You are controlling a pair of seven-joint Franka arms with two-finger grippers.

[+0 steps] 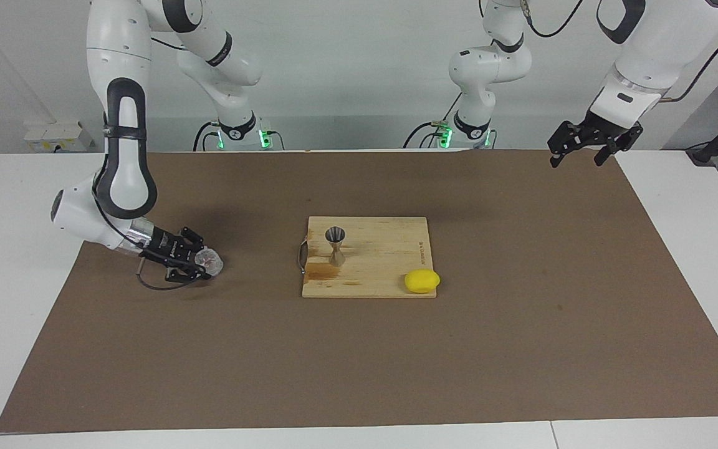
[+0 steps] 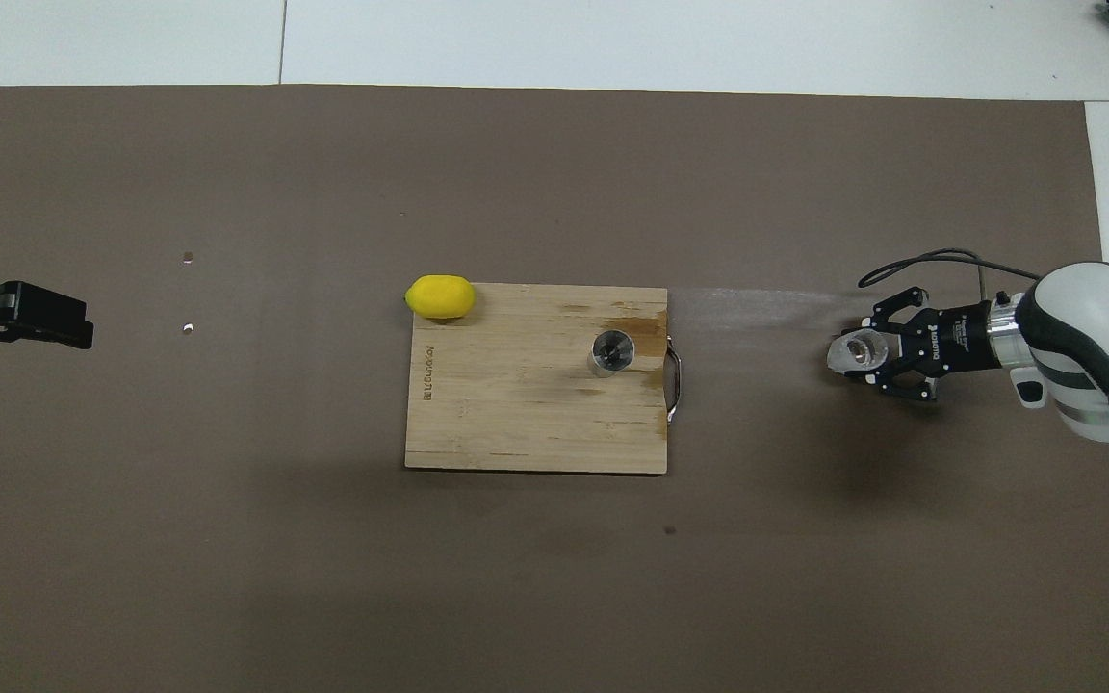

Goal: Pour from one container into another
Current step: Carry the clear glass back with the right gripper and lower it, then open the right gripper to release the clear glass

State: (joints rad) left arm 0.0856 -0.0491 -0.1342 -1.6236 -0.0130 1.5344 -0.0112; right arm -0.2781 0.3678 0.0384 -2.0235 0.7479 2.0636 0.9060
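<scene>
The small clear glass cup (image 1: pixel 212 260) sits low at the brown mat toward the right arm's end of the table, also seen in the overhead view (image 2: pixel 858 350). My right gripper (image 1: pixel 203 264) reaches in low and sideways, and its fingers open to let go of the cup between them. The steel hourglass jigger (image 1: pixel 336 245) stands upright on the wooden cutting board (image 1: pixel 384 249), near the board's handle end (image 2: pixel 611 351). My left gripper (image 1: pixel 588 148) hangs open and empty, high over the mat's edge at the left arm's end (image 2: pixel 39 318), waiting.
A yellow lemon (image 1: pixel 422 281) (image 2: pixel 440 296) lies at the board's corner, farther from the robots than the jigger. The board (image 2: pixel 516 404) has a metal handle (image 2: pixel 674 383) toward the right arm's end. A brown mat (image 1: pixel 521 324) covers the table.
</scene>
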